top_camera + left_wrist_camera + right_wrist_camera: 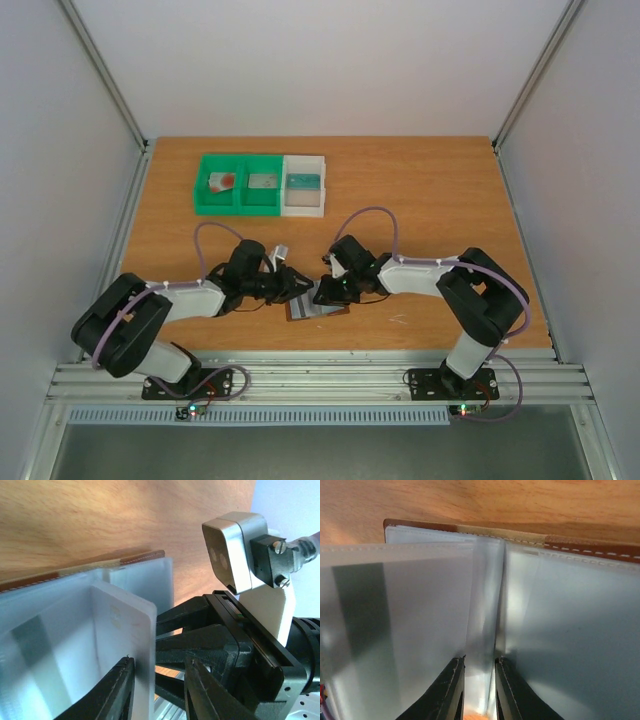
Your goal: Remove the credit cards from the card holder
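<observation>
The brown card holder (322, 312) lies open on the table near the front, between both grippers. In the left wrist view a whitish plastic sleeve (125, 625) stands up out of its blue-grey lining (45, 630). My left gripper (160, 682) is open, with the sleeve's edge against its left finger (117, 692) and a gap to the right finger. My right gripper (479, 682) is nearly closed on a fold of the lining (482, 625); the brown leather edge (590, 547) shows behind. In the top view the left gripper (298, 288) and right gripper (326, 292) almost touch.
Two joined green bins (238, 205) and a white bin (304, 208) stand at the back left, with a card marked red (222, 181), a grey card (263, 181) and a teal item (302, 182) inside. The right gripper's body (225, 655) sits close in front of my left fingers.
</observation>
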Robot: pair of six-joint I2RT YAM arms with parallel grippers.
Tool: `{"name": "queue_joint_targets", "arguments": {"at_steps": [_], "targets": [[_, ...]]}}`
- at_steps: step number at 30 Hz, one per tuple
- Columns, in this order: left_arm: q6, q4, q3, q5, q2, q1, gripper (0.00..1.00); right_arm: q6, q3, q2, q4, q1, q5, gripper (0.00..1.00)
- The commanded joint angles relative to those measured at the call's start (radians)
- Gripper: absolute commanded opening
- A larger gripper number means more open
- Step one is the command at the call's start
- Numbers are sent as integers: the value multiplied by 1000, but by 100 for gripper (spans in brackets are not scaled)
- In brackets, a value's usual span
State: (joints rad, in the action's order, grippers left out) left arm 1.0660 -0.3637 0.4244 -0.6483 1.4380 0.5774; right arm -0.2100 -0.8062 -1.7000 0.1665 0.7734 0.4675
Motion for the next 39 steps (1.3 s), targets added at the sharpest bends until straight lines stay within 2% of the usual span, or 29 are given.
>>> {"name": "queue_joint_targets", "arguments": {"at_steps": [1,10,17,25,31,39], "targets": [[11,-83,50,-13,43,41,30,-10,19,20,-15,4,-18,19],[23,-111,73,12,93,79,30,-8,62,100,5,-16,-92,20],[-10,-70,89,26,119,78,30,14,84,196,61,-45,-177,26],[5,-111,96,16,155,78,31,72,70,302,168,-80,-280,37],[-8,-82,109,4,141,79,36,101,88,349,192,-164,-242,40],[-29,-61,119,13,125,79,41,99,79,361,192,-171,-186,41]]}}
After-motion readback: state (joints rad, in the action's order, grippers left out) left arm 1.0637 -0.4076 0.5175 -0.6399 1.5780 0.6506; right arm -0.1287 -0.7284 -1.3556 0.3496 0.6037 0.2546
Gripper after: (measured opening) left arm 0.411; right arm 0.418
